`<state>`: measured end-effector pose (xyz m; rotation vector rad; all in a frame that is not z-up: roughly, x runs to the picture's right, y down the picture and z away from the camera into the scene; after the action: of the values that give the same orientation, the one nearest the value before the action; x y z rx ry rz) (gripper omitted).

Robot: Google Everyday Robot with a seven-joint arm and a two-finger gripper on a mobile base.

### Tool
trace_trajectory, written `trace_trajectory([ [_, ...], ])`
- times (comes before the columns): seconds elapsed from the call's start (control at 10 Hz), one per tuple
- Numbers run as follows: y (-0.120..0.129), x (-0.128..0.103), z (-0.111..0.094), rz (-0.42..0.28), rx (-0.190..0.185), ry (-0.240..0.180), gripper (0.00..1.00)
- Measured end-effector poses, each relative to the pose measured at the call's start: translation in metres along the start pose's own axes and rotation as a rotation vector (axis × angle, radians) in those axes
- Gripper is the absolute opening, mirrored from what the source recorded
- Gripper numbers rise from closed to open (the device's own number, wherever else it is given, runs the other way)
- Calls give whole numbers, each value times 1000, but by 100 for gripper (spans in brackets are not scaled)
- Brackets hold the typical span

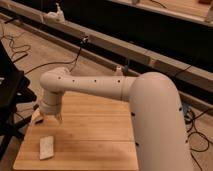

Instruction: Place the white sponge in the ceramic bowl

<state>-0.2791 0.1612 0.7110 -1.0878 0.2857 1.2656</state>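
Observation:
The white sponge (46, 147) lies flat on the front left corner of the wooden table (95, 145). My gripper (47, 120) hangs pointing down just behind and above the sponge, apart from it. Its two fingers are spread and hold nothing. My white arm (120, 90) reaches across the table from the right and covers its back part. The ceramic bowl is hidden behind the arm.
The table's left edge is close to the gripper, with a dark stand (10, 95) beside it. Cables (30, 50) lie on the floor behind. A long rail (125, 47) runs across the back.

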Motion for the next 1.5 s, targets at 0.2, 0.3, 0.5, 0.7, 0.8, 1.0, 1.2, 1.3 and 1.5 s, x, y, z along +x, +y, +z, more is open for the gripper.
trace_trajectory([
  [0.2,-14,6,17,58,26,51,76],
  [0.3,-17,9,27,71,30,77,76],
  [0.5,-14,15,49,86,17,126,76],
  [0.7,-5,19,74,99,-27,168,76],
  [0.8,1,23,88,103,-60,193,76],
  [1.0,12,30,116,106,-112,243,76],
  [1.2,10,31,137,122,-146,283,76],
  [1.3,6,30,142,131,-149,295,76],
  [1.5,-2,26,145,144,-141,303,76],
])
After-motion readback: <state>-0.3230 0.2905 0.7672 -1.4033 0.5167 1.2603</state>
